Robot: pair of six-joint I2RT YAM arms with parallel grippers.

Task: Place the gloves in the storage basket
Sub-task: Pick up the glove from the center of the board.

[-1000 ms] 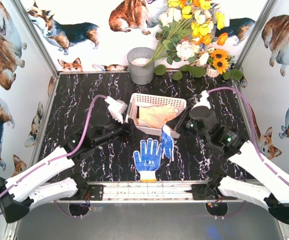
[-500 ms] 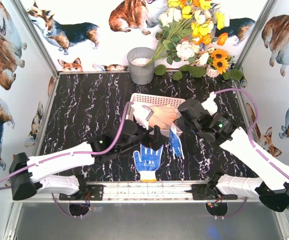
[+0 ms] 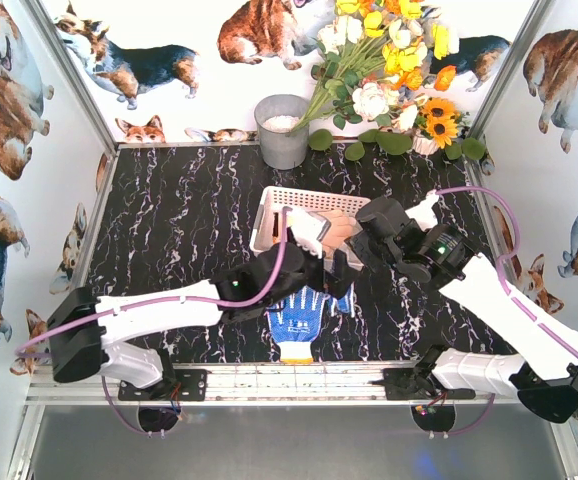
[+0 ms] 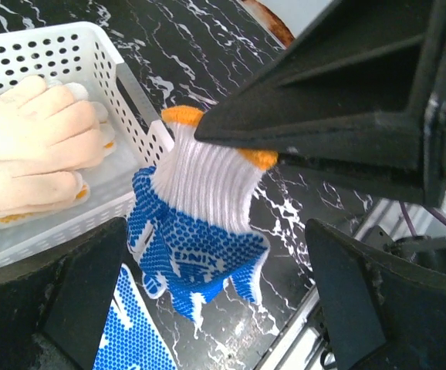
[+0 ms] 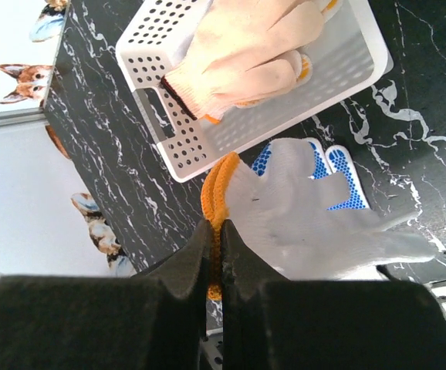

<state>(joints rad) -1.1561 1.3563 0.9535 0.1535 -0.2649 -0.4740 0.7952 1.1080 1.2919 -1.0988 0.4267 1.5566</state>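
Observation:
My right gripper (image 3: 353, 262) is shut on the orange cuff of a blue-dotted glove (image 5: 315, 223). The glove hangs just in front of the white storage basket (image 3: 269, 200), above the table. In the left wrist view the hanging glove (image 4: 200, 231) dangles between my left gripper's open fingers (image 4: 61, 308), which do not touch it. My left gripper (image 3: 319, 270) is right beside the right one. A second blue-dotted glove (image 3: 297, 318) lies flat on the table below. Cream gloves (image 5: 246, 54) lie in the basket (image 5: 161, 46).
A grey metal bucket (image 3: 282, 130) stands behind the basket, with a flower bouquet (image 3: 389, 70) to its right. Printed walls close in the left, right and back. A metal rail (image 3: 299, 375) runs along the near table edge.
My left arm has swung right and forward until its open gripper sits around the hanging glove. My right gripper has shifted slightly right with the glove, close to the basket's front.

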